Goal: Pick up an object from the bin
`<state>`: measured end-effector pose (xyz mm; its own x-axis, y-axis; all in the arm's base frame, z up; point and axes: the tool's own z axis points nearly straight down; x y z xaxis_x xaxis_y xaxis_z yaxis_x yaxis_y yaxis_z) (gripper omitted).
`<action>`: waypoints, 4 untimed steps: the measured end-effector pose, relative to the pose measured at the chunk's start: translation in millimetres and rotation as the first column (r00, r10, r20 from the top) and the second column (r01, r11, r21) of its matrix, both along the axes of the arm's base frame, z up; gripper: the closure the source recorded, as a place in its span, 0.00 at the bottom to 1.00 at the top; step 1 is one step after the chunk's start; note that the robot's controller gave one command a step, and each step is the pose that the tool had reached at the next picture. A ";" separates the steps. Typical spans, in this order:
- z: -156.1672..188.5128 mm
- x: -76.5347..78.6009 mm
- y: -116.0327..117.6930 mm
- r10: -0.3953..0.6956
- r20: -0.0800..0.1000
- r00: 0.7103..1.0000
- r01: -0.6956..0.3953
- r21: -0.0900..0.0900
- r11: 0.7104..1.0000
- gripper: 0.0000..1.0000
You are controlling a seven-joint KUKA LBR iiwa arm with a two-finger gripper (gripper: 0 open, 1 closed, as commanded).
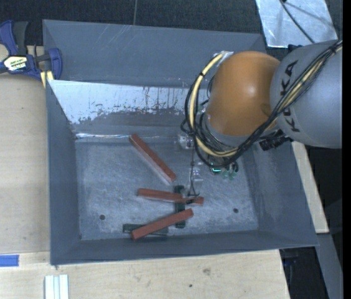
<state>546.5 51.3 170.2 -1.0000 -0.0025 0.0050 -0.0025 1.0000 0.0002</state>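
**Gripper low at the right end of a reddish-brown stick near the bin's middle**

The middle stick (160, 194), flat, narrow and reddish-brown, lies almost level across the bin floor, a little towards the near side. The gripper (191, 195) is down at this stick's right end. It cannot be told from the view whether the gripper is open, closed or clamped on the stick, nor whether it touches the stick. Something small and dark sits at the same spot, and it is too small to make out.

Just nearer the front wall lies a lower stick (162, 223) of the same colour and shape. It is tilted, with its right end raised towards the gripper and close to the middle stick's right end. A dark sliver shows under its left end. A third stick, the upper stick (153, 157), runs diagonally from the back left of the floor down towards the gripper. Its lower end stops just short of the middle stick.

All three lie on the floor of the grey metal bin (163, 61), whose sloping walls rise around them. Above the gripper, the arm's rounded orange cover (241, 92) hangs over the bin's right side, ringed by looped cables (195, 108), with the grey arm (315, 98) reaching in from the right.
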 end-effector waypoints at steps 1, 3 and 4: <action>-99.5 -54.4 5.5 -0.045 0.004 0.999 0.045 0.001 0.999 0.00; -98.1 -47.1 26.8 0.031 0.014 0.999 -0.031 0.000 1.000 1.00; 36.1 -18.5 11.4 -0.004 0.017 1.000 0.004 0.001 1.000 1.00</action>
